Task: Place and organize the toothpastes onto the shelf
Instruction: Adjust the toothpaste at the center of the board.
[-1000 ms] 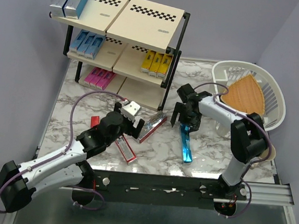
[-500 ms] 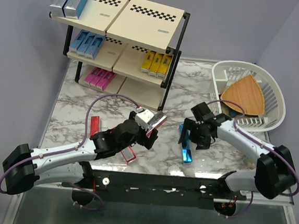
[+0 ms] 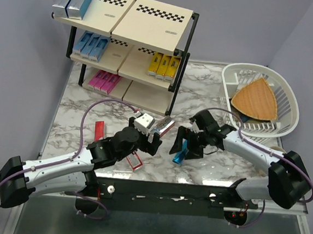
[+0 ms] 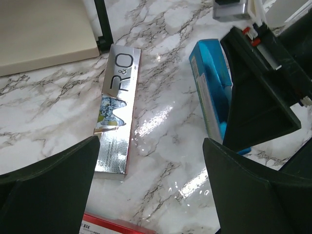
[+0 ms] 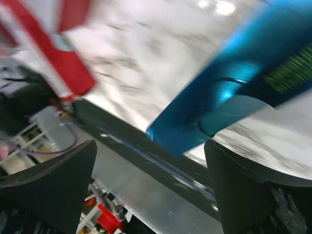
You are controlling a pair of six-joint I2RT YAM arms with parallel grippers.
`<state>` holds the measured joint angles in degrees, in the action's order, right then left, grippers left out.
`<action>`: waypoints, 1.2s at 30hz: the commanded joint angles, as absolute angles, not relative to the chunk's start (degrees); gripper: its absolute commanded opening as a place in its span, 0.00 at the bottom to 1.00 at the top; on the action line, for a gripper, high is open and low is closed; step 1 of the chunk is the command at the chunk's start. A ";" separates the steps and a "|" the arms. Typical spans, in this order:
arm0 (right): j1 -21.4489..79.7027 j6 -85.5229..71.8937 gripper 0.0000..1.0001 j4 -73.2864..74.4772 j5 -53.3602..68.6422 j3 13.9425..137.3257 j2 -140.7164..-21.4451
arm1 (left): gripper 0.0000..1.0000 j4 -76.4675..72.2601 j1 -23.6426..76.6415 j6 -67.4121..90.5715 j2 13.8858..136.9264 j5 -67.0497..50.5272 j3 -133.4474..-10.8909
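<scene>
Silver and lettered, one toothpaste box (image 4: 114,112) lies flat on the marble bench (image 3: 86,111) by the shelf (image 3: 154,18), under the left gripper (image 4: 151,142), which is spread wide and empty. The right gripper (image 3: 185,147), likewise spread, straddles a blue box (image 4: 209,73) just beside it. A red box (image 3: 98,129) lies apart at the left.

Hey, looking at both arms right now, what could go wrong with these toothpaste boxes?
The left claw and right claw work close together over the same patch, so they may collide.
The blue box sits off-centre at the right claw, and that wrist view is blurred; it might slip.
The red box lies near the table's front edge and could get knocked off.
</scene>
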<state>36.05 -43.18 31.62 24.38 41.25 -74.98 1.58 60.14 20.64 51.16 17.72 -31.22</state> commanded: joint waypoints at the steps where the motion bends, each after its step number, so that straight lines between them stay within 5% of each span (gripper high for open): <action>1: 38.58 -46.76 1.00 18.47 30.85 49.90 -79.01 | 0.99 3.43 60.64 23.29 49.40 20.30 -28.66; 17: 37.45 -42.98 1.00 43.50 -11.59 59.94 -75.67 | 0.99 0.35 62.93 31.91 58.97 5.92 -30.40; 28: 29.28 -34.64 1.00 38.32 -8.17 63.36 -83.57 | 0.95 0.27 64.16 20.39 66.17 -10.97 -32.17; 36: 25.32 -31.73 1.00 36.65 -4.58 65.57 -88.68 | 0.95 -1.23 64.16 19.42 74.79 -11.95 -36.91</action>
<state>26.85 -34.48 38.20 -6.31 63.86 -86.43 1.10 63.88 21.58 71.64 -9.28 -33.74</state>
